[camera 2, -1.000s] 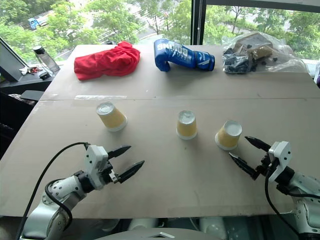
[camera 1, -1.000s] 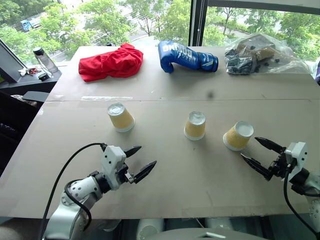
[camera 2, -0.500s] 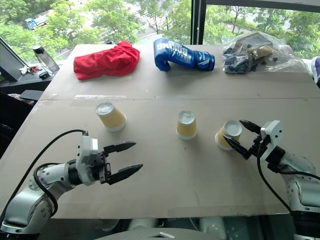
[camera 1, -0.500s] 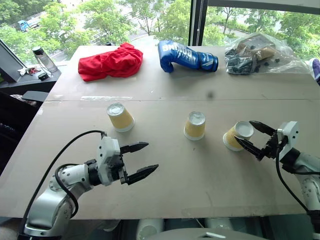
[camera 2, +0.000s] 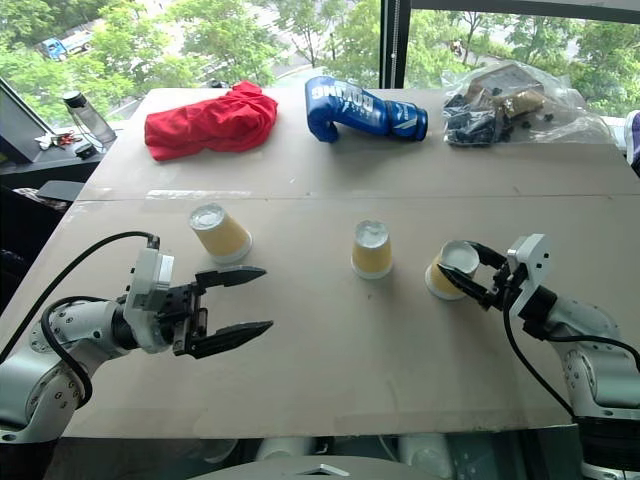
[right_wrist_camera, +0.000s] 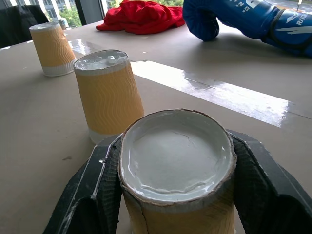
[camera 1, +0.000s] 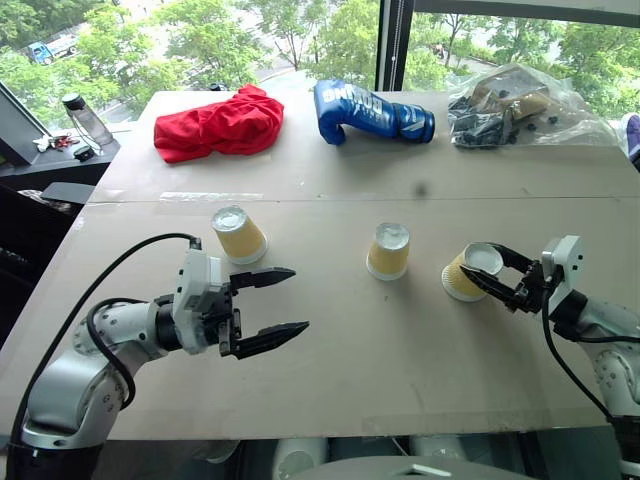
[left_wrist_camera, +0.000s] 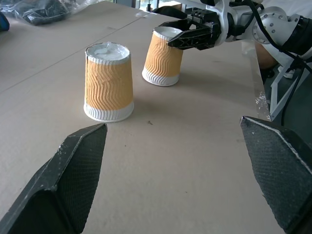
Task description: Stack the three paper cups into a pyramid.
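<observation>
right gripper (camera 1: 500, 279) now clamps upside-down cup (camera 1: 463, 276) | yellow-tan ribbed, white base

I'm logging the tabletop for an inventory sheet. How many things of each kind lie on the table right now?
Paper cups: 3
Red cloth: 1
Blue boxing glove: 1
Clear plastic bag of dark items: 1
Total: 6

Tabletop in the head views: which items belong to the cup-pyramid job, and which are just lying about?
Job:
- left cup, upside down
- middle cup, upside down
- right cup, upside down, gripped by the right gripper
- left gripper, open

Lying about:
- red cloth
- blue boxing glove
- plastic bag
- bottle on a side surface
</observation>
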